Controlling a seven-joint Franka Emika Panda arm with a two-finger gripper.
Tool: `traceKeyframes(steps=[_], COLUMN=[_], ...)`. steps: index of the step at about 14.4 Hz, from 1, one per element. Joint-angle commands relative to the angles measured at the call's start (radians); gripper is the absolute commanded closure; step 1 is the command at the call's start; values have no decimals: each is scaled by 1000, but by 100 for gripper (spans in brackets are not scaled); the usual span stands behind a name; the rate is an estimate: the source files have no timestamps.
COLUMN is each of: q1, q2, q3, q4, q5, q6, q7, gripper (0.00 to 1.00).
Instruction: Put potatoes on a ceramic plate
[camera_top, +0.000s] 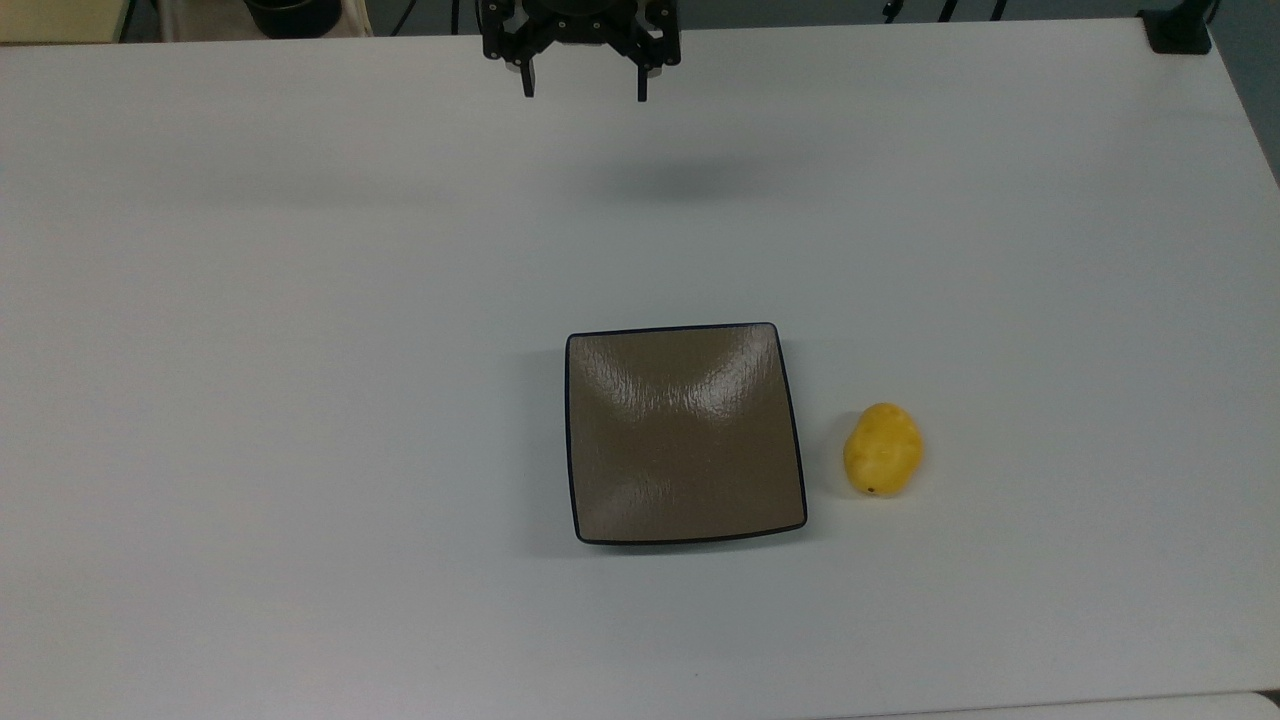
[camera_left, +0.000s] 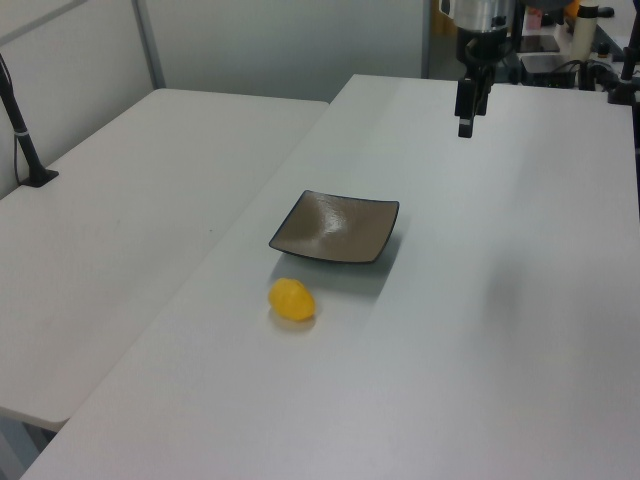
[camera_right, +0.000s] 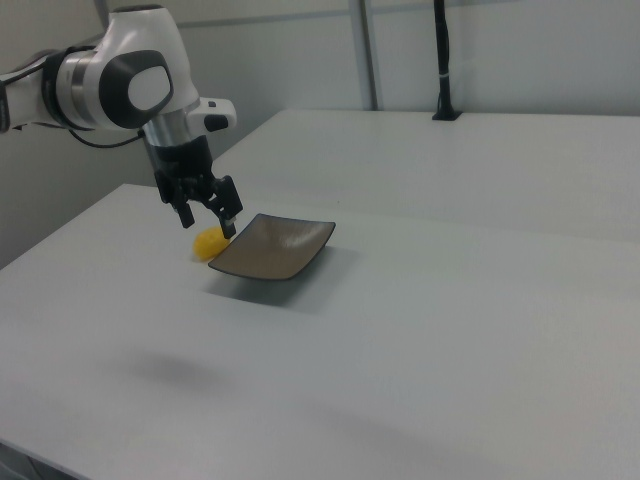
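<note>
A yellow potato (camera_top: 883, 450) lies on the white table just off the right edge of the ceramic plate (camera_top: 684, 432) in the top view. The left view has the potato (camera_left: 292, 300) in front of the plate (camera_left: 336, 227); the right view shows the potato (camera_right: 208, 243) partly behind my gripper, beside the plate (camera_right: 270, 247). The plate is square, brown and glossy, with nothing on it. My gripper (camera_top: 584, 92) hangs high above the table's far edge at the top view's top, open and holding nothing. I also see the gripper (camera_left: 465, 124) in the left view and the gripper (camera_right: 209, 223) in the right view.
The white table (camera_top: 300, 400) is wide and bare around the plate. A second white table (camera_left: 130, 190) adjoins it in the left view. A black post base (camera_top: 1178, 30) stands at the top view's top right corner. Equipment clutters the area behind the arm (camera_left: 560, 40).
</note>
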Motion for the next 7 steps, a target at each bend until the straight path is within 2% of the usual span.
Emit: traceKeyframes(steps=[1,3,7], q1=[1,1,3], q2=[-1,19,78], q3=[2,2,2], q4=[-6,4,90], q5=[16,17,17], q6=[13,28,54], q7=[3,77,215], gripper=[0,0,0])
